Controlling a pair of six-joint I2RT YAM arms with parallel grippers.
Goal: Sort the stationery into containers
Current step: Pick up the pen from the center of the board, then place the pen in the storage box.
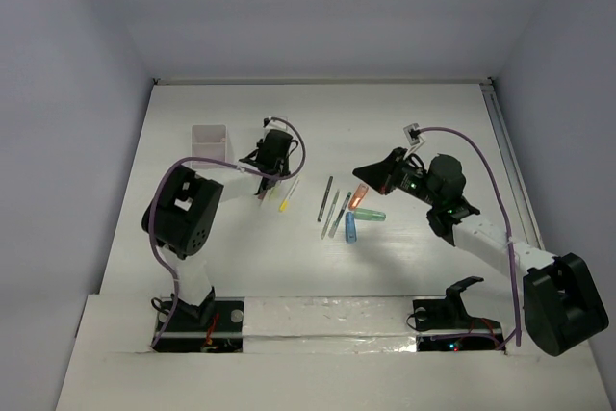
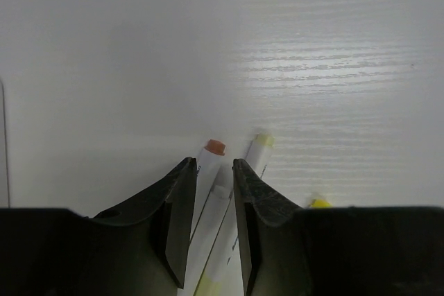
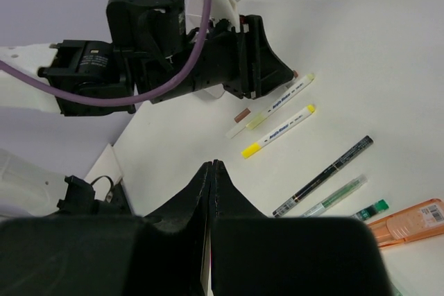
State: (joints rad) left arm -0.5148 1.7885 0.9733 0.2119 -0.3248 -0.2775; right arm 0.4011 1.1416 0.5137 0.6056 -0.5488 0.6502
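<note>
My left gripper (image 1: 265, 180) (image 2: 213, 163) is low over the table, jaws narrowly open astride a white stick with a red-brown end (image 2: 211, 154); a second white stick with a pale yellow end (image 2: 260, 145) lies against it. A yellow-ended white stick (image 1: 289, 195) (image 3: 277, 129) lies just right of them. Three slim pens (image 1: 332, 207), an orange marker (image 1: 358, 196), a mint-green marker (image 1: 370, 215) and a blue marker (image 1: 350, 227) lie mid-table. The white organizer box (image 1: 210, 141) stands left of the left gripper. My right gripper (image 1: 360, 172) (image 3: 211, 164) is shut, raised above the markers.
A metal rail (image 1: 505, 161) runs along the table's right edge. Grey walls close the back and sides. The left arm's purple cable (image 3: 173, 81) hangs near its wrist. A raised white ledge (image 1: 318, 320) crosses the near edge by the arm bases.
</note>
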